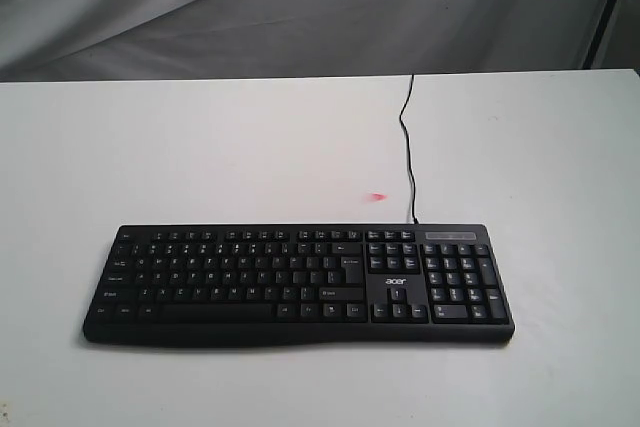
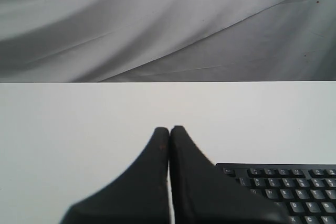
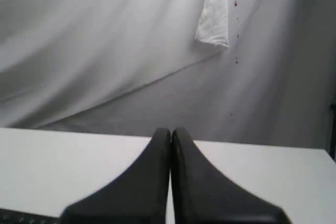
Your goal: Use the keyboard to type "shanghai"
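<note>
The left gripper [image 2: 169, 129] has its two black jaws pressed together tip to tip, with only a thin seam between them; it pinches nothing and hangs above the bare white table [image 2: 79, 129], touching no key. The right gripper [image 3: 171, 130] stands the same way, jaws closed flat against each other and empty, short of the table's far part with the draped grey cloth [image 3: 94, 51] behind it. The keyboard [image 1: 296, 285] lies flat near the front of the table, long side across the exterior view, number pad [image 1: 458, 282] on the right and the white acer logo [image 1: 396, 280] just above the arrow keys. Its thin cable [image 1: 407, 147] runs from the back edge toward the table's far edge. A small red mark [image 1: 378, 197] sits on the table just behind the keyboard, near the cable. Neither arm appears in the exterior view. The left wrist view catches only one corner of the keyboard, cut off by the frame; in the right wrist view a dark blurred strip [image 3: 21, 216] at the frame edge is too vague to identify.
</note>
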`<state>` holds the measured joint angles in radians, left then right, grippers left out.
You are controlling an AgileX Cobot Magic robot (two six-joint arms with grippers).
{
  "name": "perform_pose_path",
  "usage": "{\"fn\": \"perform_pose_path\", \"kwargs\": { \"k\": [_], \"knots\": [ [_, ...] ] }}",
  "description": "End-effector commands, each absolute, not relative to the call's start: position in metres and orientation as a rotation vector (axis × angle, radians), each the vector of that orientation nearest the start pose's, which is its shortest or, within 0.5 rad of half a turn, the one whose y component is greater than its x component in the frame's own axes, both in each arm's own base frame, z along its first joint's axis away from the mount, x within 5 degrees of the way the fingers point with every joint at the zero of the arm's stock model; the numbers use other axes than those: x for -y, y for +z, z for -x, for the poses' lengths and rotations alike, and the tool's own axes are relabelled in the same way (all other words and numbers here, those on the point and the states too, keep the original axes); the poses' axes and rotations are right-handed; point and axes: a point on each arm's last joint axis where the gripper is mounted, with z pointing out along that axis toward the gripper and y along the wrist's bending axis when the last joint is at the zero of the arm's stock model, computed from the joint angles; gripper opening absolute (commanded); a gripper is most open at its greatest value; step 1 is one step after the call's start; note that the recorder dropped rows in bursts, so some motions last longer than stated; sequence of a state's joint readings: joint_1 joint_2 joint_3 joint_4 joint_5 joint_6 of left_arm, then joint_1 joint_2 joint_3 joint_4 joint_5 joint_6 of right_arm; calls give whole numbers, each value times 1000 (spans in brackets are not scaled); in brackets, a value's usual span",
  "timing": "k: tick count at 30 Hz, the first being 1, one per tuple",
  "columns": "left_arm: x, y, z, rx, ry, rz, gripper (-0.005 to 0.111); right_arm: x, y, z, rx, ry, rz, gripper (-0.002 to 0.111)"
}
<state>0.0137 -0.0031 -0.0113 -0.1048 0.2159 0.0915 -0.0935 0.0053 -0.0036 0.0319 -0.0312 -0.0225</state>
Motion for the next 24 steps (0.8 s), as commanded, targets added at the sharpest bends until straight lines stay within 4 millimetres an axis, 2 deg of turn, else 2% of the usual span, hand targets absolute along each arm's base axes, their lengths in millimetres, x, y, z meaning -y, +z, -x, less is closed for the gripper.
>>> {"fn": "perform_pose_path", "kwargs": {
  "k": [1,14,24],
  "knots": [
    [2,198,-55,-1685,-24,4,1,5,226,-54,-1340,-83,-62,0],
    [2,198,-55,-1685,-24,4,1,5,246,-46,-1101,-92,-55,0],
    [2,198,-55,-1685,-24,4,1,5,249,-45,-1068,-93,-54,0]
  ]
}}
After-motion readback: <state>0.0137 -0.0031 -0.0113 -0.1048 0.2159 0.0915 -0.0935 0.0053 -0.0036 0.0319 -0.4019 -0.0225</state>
